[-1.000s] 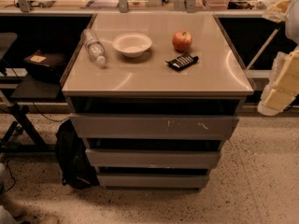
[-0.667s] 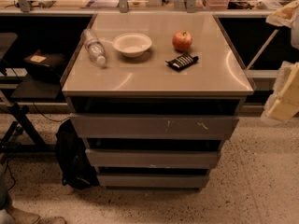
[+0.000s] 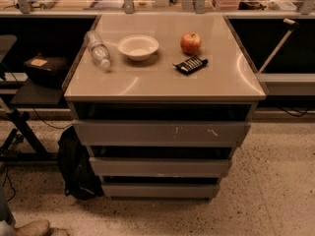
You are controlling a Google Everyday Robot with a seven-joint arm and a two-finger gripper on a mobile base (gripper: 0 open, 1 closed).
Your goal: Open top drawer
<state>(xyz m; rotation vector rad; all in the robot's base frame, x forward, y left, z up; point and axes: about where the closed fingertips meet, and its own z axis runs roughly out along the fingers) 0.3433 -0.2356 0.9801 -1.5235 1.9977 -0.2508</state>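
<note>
The top drawer (image 3: 160,132) is a wide grey flat front just under the cabinet's tabletop (image 3: 162,85), with small white scuffs right of centre. It sits pushed in, with a dark gap above it. Two shorter, narrower grey drawer fronts (image 3: 160,167) lie below it. My gripper is not in view, and no part of my arm shows.
On the tabletop lie a plastic bottle (image 3: 98,49), a white bowl (image 3: 138,46), a red apple (image 3: 190,43) and a dark snack packet (image 3: 190,64). A black backpack (image 3: 76,166) leans against the cabinet's left side. A shoe (image 3: 29,227) is at the bottom left. A thin rod (image 3: 278,45) slants at the right.
The white arm that showed at the right edge has moved out of the view. The drawers and the things on the tabletop have not moved.
</note>
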